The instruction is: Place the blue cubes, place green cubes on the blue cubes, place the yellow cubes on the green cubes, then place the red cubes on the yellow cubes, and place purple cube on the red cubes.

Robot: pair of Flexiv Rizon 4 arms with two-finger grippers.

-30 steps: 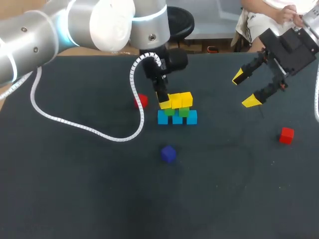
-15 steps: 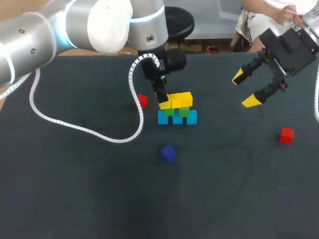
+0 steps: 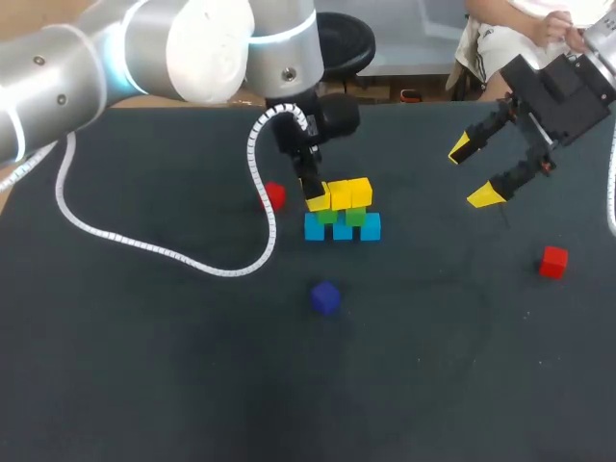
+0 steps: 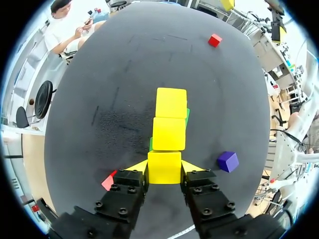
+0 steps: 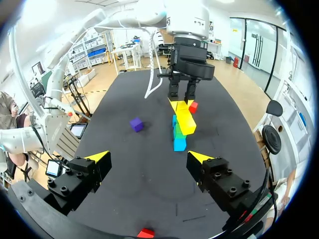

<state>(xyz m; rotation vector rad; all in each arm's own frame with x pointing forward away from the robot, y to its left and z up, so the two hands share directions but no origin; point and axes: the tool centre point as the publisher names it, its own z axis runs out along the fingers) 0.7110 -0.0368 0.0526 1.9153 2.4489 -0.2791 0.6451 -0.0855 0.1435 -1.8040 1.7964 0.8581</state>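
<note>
Left gripper (image 4: 164,168) first: your left wrist view shows its yellow tips pressed against both sides of the end yellow cube (image 4: 164,172), a grip the head view hides behind the finger. Just beyond it sit two more yellow cubes (image 4: 169,133) in a row. From there you see the green cubes (image 3: 355,218) only as slivers, and the blue cubes (image 3: 343,229) only from the other two views. Right gripper (image 5: 148,157) hangs wide open, well apart, holding nothing. Beneath it, a red cube (image 5: 145,233) is cut off at the rim.
</note>
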